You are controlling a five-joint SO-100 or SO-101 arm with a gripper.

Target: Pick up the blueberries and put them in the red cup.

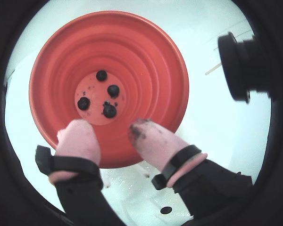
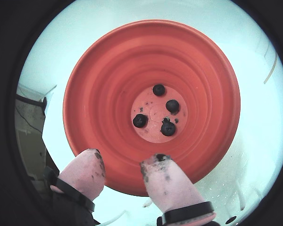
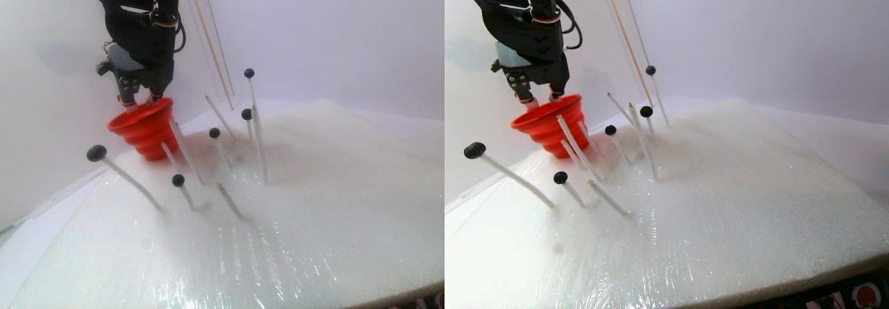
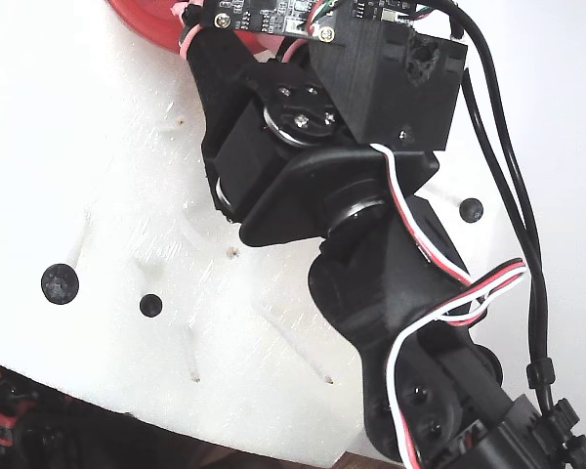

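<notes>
The red cup (image 1: 146,61) fills both wrist views, and several blueberries (image 1: 113,90) lie on its flat bottom. My gripper (image 1: 109,126) hangs just above the cup's near rim, open, with nothing between its pink-padded fingers (image 1: 80,139). Dark smears stain the pads. In another wrist view the same cup (image 2: 198,70), berries (image 2: 172,105) and open gripper (image 2: 125,157) show. The stereo pair view has the gripper (image 3: 142,99) right over the cup (image 3: 142,132) at the back left. Several more blueberries (image 3: 96,153) sit on the tips of thin sticks.
Thin white sticks, some bare (image 3: 229,199), some berry-tipped (image 3: 248,73), stand slanted in the white foam board (image 3: 333,212) in front of and right of the cup. A wooden rod (image 3: 208,45) leans behind. The fixed view shows the black arm (image 4: 352,244) and berries (image 4: 60,283).
</notes>
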